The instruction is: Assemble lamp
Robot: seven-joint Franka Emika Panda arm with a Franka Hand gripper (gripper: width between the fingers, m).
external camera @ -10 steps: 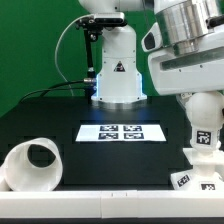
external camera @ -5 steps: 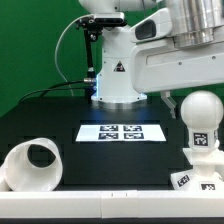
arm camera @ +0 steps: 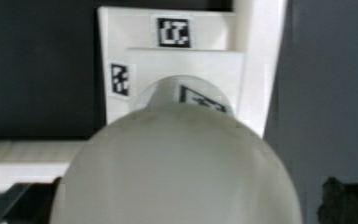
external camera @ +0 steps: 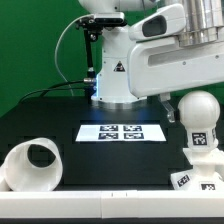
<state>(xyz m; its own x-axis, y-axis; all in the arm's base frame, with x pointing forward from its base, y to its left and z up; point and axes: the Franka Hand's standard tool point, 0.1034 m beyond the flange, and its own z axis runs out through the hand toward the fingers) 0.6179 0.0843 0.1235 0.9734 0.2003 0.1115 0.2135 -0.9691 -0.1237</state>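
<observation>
The lamp's bulb (external camera: 200,118) stands upright on the flat square base (external camera: 190,180) at the exterior view's right, its round head uncovered. The arm's wrist hangs just above and behind it. In the wrist view the bulb's head (arm camera: 176,170) fills the foreground over the base (arm camera: 194,55). My gripper (arm camera: 179,200) is open, its dark fingers (arm camera: 350,200) standing apart on either side of the head, one touching it. The hollow tapered shade (external camera: 30,165) lies on its side at the exterior view's lower left, its opening toward the camera.
The marker board (external camera: 122,132) lies flat on the black table between the shade and the bulb. The robot's white pedestal (external camera: 117,75) stands behind it. A green wall backs the scene.
The gripper, which covered the bulb's head a second ago, has opened wider and turned, still around it. The bulb's round head now shows more clearly. The bulb has shifted slightly left; the shade has not moved.
</observation>
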